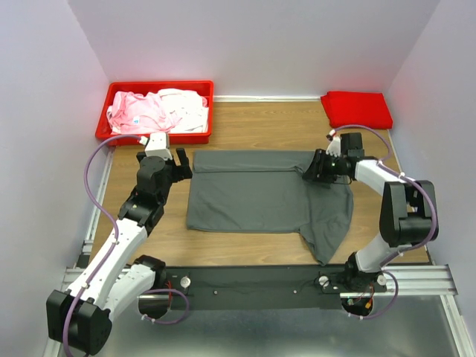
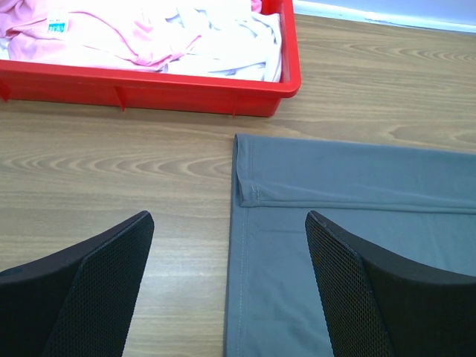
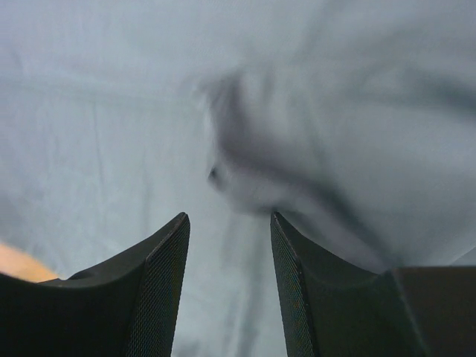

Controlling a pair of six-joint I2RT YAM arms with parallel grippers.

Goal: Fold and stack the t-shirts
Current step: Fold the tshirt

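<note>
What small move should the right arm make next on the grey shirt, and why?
Probably close the right gripper on the raised wrinkle of the dark grey t-shirt: its jaws stand apart, with bunched cloth just ahead. The left gripper hovers open at the shirt's left edge.

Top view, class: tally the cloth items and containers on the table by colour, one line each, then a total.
Red: 2, rigid red plastic bin and folded bright red cloth t-shirt.
Dark grey: 1, soft dark grey cloth t-shirt spread out.
Pale pink: 1, pale pink crumpled cloth bundle in the bin.
White: 1, white crumpled cloth bundle in the bin.
Total: 5; bundles may hide more.
</note>
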